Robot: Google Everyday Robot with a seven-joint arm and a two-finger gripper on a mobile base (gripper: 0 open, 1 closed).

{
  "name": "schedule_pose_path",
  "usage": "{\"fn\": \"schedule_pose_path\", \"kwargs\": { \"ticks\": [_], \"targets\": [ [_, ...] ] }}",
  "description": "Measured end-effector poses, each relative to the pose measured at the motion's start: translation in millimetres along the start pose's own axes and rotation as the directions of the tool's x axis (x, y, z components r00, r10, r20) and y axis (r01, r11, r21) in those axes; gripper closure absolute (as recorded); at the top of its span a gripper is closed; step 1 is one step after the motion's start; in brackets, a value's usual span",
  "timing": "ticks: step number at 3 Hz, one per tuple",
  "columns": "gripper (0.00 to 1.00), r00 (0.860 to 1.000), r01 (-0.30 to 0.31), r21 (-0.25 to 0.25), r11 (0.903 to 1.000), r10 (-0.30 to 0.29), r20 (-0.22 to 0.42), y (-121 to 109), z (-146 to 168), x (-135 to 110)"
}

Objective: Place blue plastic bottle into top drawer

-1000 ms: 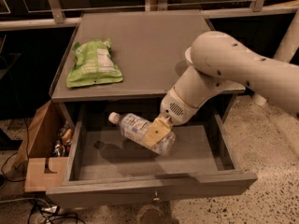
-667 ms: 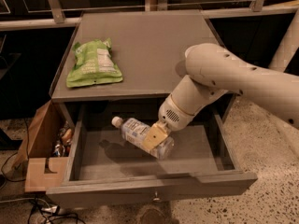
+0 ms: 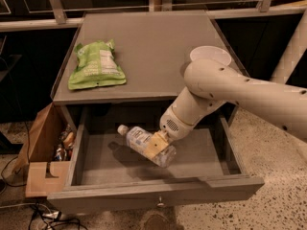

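The end effector (image 3: 156,146) of the white robot arm (image 3: 240,90) is inside the open grey wooden top drawer (image 3: 158,186), and it is closed around the small clear plastic bottle (image 3: 136,137) with the white cap and bluish-white label. Compared with one second ago, the bottle is lower and a little more to the left. Its cap now points to the back left corner of the drawer, and its bottom end is near the drawer floor, with its shadow just beside it. I cannot tell if it already touches the floor. The arm is also bent down more, so a round white bowl (image 3: 210,55) on the grey bench (image 3: 148,47), hidden before, is now visible behind the elbow. The green snack bag (image 3: 96,66) lies unmoved on the bench, well apart. In my judgement the carrying is almost finished. What remains is to let the bottle go and lift the end effector out without dragging it.
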State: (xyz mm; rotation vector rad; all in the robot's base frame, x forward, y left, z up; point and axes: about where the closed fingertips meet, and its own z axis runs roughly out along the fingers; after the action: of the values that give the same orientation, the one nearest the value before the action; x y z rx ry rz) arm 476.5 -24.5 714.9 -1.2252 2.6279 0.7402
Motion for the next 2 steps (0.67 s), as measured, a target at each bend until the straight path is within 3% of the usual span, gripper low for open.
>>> {"fn": "schedule_pose_path", "kwargs": {
  "ticks": [1,2],
  "targets": [
    [1.0,1.0,-0.015,0.004,0.9999,0.015,-0.002,-12.7,12.3,0.6],
    [1.0,0.997,-0.072,0.023,0.9972,0.071,0.037,-24.1,19.7,2.9]
  ]
}}
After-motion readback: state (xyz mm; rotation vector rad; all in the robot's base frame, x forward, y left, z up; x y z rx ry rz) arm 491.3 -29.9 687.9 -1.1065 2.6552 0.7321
